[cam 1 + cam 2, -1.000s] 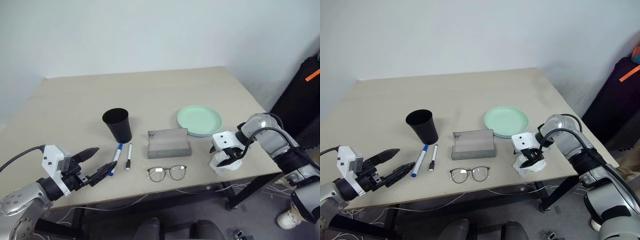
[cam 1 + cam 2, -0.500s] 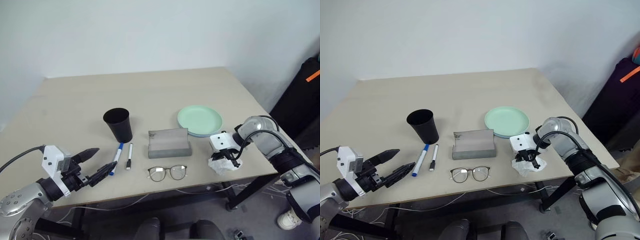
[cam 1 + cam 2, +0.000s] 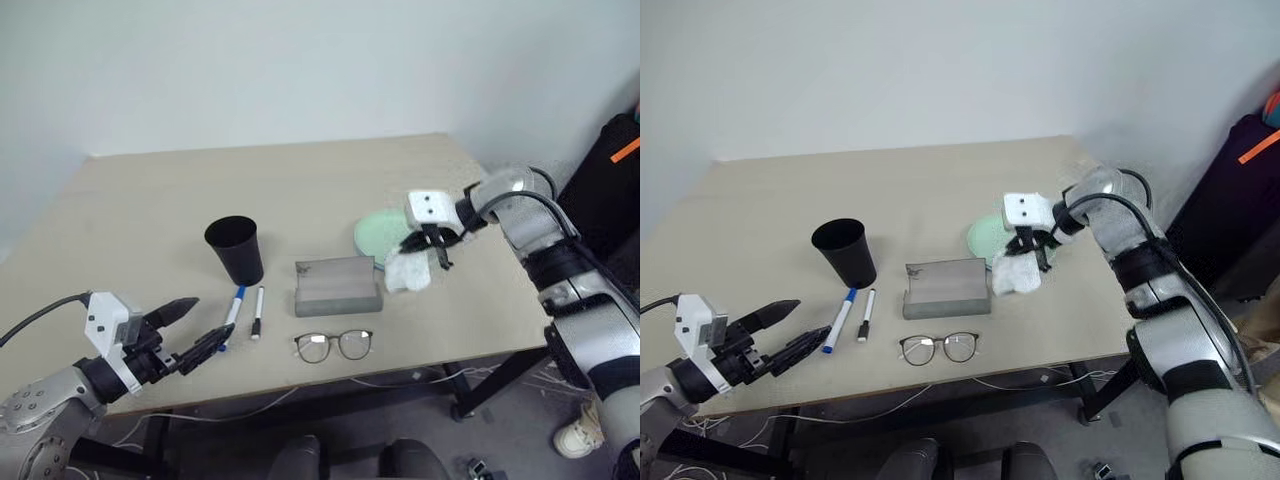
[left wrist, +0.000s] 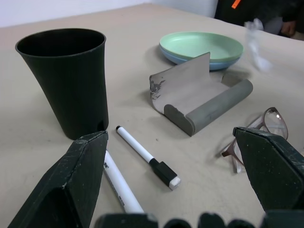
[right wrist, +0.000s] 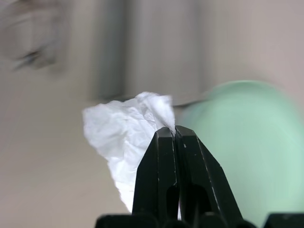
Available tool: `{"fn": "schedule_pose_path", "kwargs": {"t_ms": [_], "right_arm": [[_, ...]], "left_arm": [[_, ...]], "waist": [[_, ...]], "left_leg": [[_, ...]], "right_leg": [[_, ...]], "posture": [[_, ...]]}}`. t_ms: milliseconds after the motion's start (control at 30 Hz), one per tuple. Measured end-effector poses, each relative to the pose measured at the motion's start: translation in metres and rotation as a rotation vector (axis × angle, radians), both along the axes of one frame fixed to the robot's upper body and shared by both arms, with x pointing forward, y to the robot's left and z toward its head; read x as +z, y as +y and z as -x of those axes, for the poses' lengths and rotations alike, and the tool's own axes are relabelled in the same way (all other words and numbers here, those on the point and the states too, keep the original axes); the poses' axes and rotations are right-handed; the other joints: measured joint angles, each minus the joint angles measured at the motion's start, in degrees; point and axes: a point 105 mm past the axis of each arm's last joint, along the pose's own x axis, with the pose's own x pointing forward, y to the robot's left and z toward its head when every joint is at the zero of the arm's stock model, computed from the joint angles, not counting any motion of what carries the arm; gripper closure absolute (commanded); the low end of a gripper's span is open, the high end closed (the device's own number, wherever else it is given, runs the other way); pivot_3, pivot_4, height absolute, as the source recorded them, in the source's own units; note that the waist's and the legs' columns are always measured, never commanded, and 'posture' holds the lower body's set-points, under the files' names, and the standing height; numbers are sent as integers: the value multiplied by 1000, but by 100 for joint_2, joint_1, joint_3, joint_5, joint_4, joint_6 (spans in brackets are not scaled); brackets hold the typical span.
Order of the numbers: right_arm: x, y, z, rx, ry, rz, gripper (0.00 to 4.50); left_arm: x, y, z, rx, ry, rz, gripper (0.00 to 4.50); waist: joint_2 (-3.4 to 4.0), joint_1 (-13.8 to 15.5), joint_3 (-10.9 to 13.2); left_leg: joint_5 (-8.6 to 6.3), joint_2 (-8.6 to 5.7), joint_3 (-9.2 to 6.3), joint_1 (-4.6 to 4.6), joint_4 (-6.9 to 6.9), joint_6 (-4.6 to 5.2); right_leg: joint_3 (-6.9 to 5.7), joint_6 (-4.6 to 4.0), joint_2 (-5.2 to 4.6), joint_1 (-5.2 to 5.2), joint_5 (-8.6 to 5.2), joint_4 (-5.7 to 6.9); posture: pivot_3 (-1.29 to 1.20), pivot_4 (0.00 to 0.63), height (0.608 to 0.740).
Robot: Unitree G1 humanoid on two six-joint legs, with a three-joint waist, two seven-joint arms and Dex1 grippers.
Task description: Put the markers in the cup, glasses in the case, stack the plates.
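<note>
The black tapered plastic cup (image 3: 234,249) stands upright left of centre in the head view, and its dark inside shows nothing in the wrist view. The grey felt-like case (image 3: 338,285) lies open just right of it at centre, its flap raised and its oblong trough bare. Both markers lie on the tan table (image 3: 140,200) below the cup: the blue-capped marker (image 3: 232,312) with its upper end near the cup's base, the shorter black-capped marker (image 3: 259,312) just beside it on the right. The wire-framed glasses (image 3: 334,345) with round clear lenses rest below the case, near the table's front edge.

To the right of the case, the pale green plate (image 3: 385,232) sits stacked on the light blue plate (image 4: 190,56), both round, shallow and smooth.

The right gripper (image 5: 175,135) has its black fingers clenched on a crumpled white tissue (image 3: 407,271), which hangs over the green plate's near rim and the case's right end. The left gripper (image 3: 194,329) hovers at lower left of the head view, its fingers spread wide and grasping nothing, pointing toward the markers.
</note>
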Motion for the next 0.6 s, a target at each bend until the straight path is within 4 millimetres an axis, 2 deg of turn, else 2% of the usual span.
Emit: {"fn": "schedule_pose_path", "kwargs": {"t_ms": [100, 200, 367, 533, 600], "right_arm": [[12, 1, -32, -189, -135, -55, 4460], [5, -7, -49, -315, -221, -52, 4460], [-15, -15, -57, -424, -252, -39, 4460], [-19, -13, -59, -439, -272, -40, 4460], [-19, -8, -59, -426, -283, -50, 3870]], "left_arm": [[0, -1, 0, -2, 0, 0, 0], [-1, -1, -1, -3, 1, 0, 0], [-2, -2, -1, -4, 5, 1, 0], [-3, -2, 0, -2, 10, 2, 0], [-3, -2, 0, -3, 10, 5, 0]], "waist": [[-1, -4, -1], [-4, 2, -3], [-2, -31, -2], [-2, -141, -2], [-2, -156, -2]], "left_leg": [[3, 0, 3, 0, -8, -6], [5, -2, 9, -1, -24, -8], [8, 2, 33, -1, -36, -12], [10, 10, 41, 6, -37, -12], [10, 12, 46, 14, -35, -11]], "right_leg": [[4, -3, -1, -5, 2, 0], [8, -3, -4, -9, 2, -5], [39, 5, 19, -13, 7, 0], [45, 8, 30, -8, 9, 2], [49, 9, 33, -2, 9, 4]], "posture": [[0, 0, 740], [0, 0, 740], [0, 0, 740], [0, 0, 740], [0, 0, 740]]}}
